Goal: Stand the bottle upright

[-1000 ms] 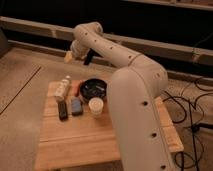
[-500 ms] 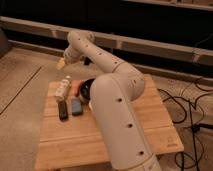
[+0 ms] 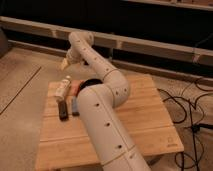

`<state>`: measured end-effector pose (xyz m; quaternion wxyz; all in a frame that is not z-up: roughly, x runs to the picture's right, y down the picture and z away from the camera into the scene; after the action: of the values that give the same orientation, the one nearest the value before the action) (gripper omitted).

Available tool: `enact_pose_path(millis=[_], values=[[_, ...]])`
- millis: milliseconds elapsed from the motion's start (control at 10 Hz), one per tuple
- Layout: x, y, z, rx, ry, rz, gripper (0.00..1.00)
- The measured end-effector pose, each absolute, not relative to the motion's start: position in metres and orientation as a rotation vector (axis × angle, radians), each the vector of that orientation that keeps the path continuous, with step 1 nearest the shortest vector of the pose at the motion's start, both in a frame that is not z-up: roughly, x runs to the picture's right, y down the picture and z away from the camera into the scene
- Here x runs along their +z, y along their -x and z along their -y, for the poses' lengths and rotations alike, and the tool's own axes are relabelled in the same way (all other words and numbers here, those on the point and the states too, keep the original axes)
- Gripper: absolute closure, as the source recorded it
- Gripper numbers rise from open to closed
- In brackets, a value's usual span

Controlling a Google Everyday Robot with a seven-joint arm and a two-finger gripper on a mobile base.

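Observation:
The bottle [image 3: 62, 88] lies on its side near the far left corner of the wooden table [image 3: 145, 115]. It is slim and pale, and its white cap points away from me. My gripper [image 3: 65, 63] hangs just beyond that corner, above and behind the bottle's cap end and apart from it. It is open with nothing in it. The white arm [image 3: 102, 115] runs from the lower middle of the view up to the gripper and hides part of the table.
A flat black bar [image 3: 63, 110] and a grey-blue block [image 3: 74, 105] lie in front of the bottle. A black bowl [image 3: 90, 82] shows partly behind the arm. Cables [image 3: 192, 107] trail on the floor to the right. A dark wall with a ledge runs behind.
The arm has swung further left and lower, bringing the gripper closer to the bottle's cap end. The arm now covers the white cup. The bottle has not moved.

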<state>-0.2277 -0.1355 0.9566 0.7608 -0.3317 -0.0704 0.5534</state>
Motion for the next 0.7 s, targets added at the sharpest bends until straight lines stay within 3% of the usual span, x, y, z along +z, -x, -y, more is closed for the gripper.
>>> enact_pose_path(millis=[700], values=[[0.983, 0.239, 0.093, 1.134, 0.787, 0.142, 0.35]])
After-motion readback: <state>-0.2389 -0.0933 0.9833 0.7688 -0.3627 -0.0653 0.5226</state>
